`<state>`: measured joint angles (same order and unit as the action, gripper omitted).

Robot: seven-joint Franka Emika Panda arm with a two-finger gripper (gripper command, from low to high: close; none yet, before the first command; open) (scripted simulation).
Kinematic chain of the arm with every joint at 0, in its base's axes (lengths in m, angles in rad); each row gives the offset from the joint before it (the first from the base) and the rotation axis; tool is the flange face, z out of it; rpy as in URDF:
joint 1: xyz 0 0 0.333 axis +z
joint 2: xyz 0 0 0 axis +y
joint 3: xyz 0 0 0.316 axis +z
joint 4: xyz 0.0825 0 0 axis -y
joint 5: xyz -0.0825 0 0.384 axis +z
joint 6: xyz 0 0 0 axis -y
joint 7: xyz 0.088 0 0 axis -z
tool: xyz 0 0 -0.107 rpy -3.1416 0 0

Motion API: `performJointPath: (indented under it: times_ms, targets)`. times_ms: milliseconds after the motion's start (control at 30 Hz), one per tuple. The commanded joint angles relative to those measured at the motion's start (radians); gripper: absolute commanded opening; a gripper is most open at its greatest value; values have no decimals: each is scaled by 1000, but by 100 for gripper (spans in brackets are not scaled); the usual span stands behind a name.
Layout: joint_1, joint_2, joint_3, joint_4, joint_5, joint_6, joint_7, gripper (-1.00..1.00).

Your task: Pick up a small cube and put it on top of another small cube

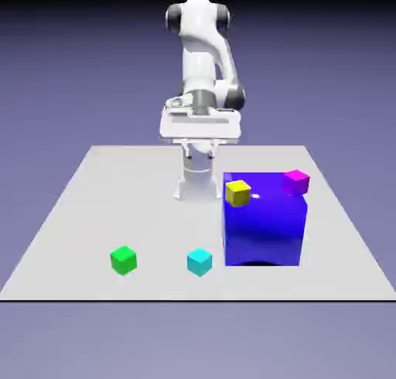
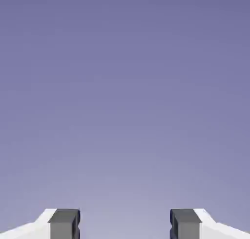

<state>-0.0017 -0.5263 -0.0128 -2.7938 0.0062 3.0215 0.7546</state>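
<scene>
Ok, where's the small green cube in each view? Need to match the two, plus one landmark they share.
Exterior view: green cube sits near the table's front edge, toward the picture's left, left of the cyan cube.
Hand view: not in it; only backdrop and the open jaws show.
Shared landmark: the jaws, small below the hand in the exterior view, at the bottom edge in the hand view.
</scene>
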Motion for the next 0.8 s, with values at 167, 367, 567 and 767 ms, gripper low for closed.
performJointPath:
  times_ms: [167, 367, 567, 767]
  targets:
    - [-68, 217, -64, 81, 31, -77, 68, 0]
    - [-137, 435, -127, 161, 62, -154, 135, 0]
    - [-205, 652, -191, 242, 93, -231, 203, 0]
    - [-265, 821, -183, 294, 138, -208, 210, 0]
